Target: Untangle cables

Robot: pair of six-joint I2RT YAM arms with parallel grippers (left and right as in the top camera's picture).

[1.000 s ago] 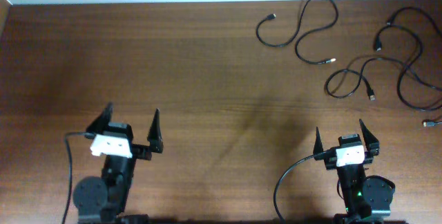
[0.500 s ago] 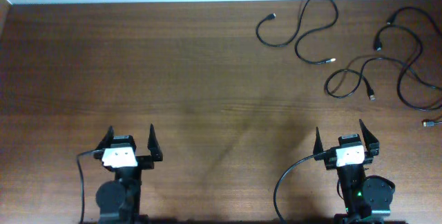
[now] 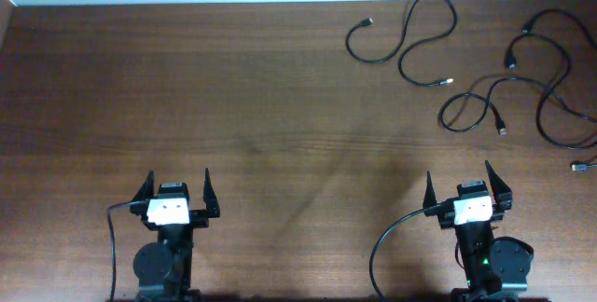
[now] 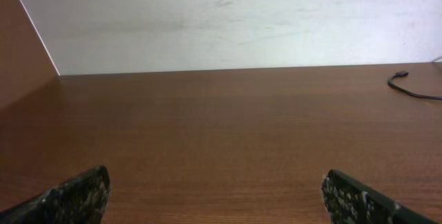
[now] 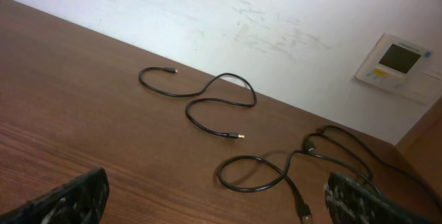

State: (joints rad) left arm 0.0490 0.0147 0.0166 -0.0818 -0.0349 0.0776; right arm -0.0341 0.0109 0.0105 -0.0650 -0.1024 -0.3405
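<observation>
Thin black cables lie at the table's far right. One separate cable (image 3: 403,34) snakes at the back; it also shows in the right wrist view (image 5: 207,99), and its end shows in the left wrist view (image 4: 407,89). A looped cable (image 3: 476,106) crosses another long cable (image 3: 555,78) to its right; the loop shows in the right wrist view (image 5: 259,172). A small plug end (image 3: 580,166) lies at the right edge. My left gripper (image 3: 177,188) is open and empty at the front left. My right gripper (image 3: 469,179) is open and empty at the front right, short of the cables.
Dark wooden table (image 3: 233,106) with a white wall behind. A wall panel (image 5: 397,61) shows in the right wrist view. Thicker black arm wires curl beside each base (image 3: 382,246).
My left arm has pulled back and turned straight, its gripper now facing forward. The right arm and the cables have not moved.
</observation>
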